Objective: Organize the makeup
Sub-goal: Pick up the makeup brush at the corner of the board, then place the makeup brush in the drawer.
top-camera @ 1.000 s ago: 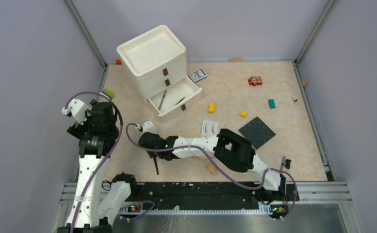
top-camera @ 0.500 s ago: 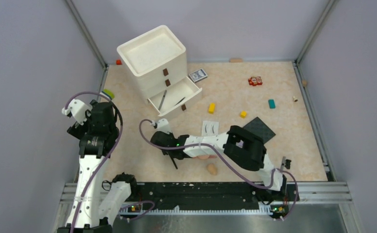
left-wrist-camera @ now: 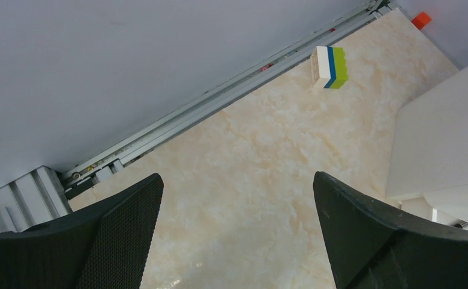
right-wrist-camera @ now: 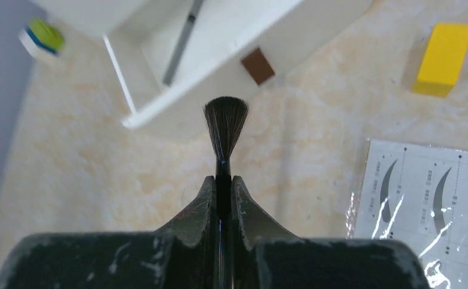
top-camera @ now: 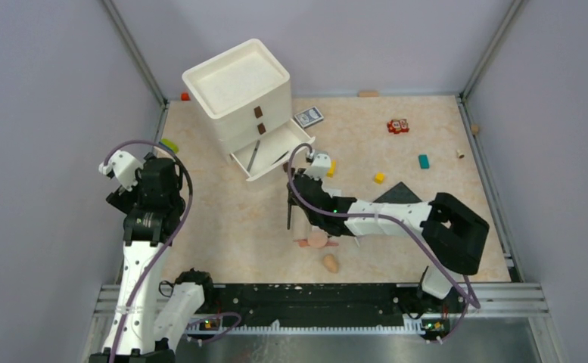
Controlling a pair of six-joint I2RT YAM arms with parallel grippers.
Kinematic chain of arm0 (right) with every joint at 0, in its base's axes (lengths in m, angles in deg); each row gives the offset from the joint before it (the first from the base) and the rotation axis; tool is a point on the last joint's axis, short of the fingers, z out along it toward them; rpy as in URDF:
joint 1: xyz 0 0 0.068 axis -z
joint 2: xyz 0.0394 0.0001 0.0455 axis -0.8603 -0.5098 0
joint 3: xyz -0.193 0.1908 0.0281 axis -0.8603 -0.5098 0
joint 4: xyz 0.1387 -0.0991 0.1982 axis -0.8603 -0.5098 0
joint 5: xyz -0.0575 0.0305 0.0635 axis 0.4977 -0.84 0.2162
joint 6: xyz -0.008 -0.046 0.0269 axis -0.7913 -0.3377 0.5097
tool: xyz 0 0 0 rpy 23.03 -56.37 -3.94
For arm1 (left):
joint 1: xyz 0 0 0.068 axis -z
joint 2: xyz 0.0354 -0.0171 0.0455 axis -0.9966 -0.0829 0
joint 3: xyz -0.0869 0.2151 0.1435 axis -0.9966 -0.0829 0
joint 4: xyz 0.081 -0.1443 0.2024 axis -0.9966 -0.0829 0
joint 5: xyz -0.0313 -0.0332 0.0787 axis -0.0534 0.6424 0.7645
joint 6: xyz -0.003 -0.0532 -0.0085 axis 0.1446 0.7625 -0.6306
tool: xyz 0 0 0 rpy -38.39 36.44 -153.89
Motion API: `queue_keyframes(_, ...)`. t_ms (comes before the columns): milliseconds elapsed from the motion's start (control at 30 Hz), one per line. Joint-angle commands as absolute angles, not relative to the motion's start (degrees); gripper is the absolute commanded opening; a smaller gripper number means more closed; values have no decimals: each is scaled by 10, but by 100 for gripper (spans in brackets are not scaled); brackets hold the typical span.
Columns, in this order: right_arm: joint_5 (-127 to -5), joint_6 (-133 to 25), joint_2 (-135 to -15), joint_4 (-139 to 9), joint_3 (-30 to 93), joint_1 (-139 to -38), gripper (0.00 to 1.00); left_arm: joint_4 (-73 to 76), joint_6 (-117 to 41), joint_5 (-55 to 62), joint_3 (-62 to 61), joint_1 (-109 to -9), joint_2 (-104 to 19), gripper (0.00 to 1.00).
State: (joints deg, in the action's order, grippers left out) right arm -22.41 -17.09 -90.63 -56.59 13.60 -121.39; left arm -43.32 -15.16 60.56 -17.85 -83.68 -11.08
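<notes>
Two thin tools (top-camera: 253, 156) lie in the open drawer (top-camera: 266, 172); everything else is unsorted. Loose on the worktop (top-camera: 222, 219): peach sponge (top-camera: 330, 263), puff (top-camera: 317, 240), dark palette (top-camera: 402, 195), eyelash card (right-wrist-camera: 424, 192). By my reckoning the task is in its early part.

Right claw (right-wrist-camera: 222, 186) pinched narrow on a black brush (right-wrist-camera: 226, 123). Handle clamped between the fingers, bristles jutting forward, just short of the drawer's front wall, not over the opening.

Left claw (left-wrist-camera: 237, 235) spread wide, gripping nothing, well apart from the makeup.

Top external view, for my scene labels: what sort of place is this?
Probably a robot test cell: plain panel walls box in a tabletop, left arm and right arm bolted at its edge.
</notes>
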Motion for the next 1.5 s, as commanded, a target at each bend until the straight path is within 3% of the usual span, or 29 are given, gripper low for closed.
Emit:
queue_keyframes(0,-104,-82,-860,-476,146,-1186,0,-396,-173,587,-174,-840,-110,99)
queue_keyframes(200,-16,131,-900,-568,217,-1151,0,-358,-242,504,-185,-840,-110,99)
queue_keyframes(367,-61,226,-961,-511,255,-1113,0,-333,-291,427,-191,-840,-109,99)
queue_keyframes(600,-56,233,-1071,-549,381,-1105,0,-326,-309,398,-194,-840,-106,99)
queue_keyframes(867,-78,210,-1144,-544,444,-1103,0,-322,-316,386,-196,-840,-105,99)
queue_keyframes(933,-81,196,-1150,-541,447,-1104,8,-322,-316,387,-196,-840,-105,99)
queue_keyframes(1100,-88,149,-1143,-483,423,-1103,18,-320,-318,384,-197,-840,-106,99)
queue_keyframes(1300,-85,89,-1129,-445,404,-1103,27,-322,-318,392,-196,-840,-106,99)
queue_keyframes(1467,-85,67,-1114,-420,381,-1103,27,-322,-318,391,-197,-840,-107,99)
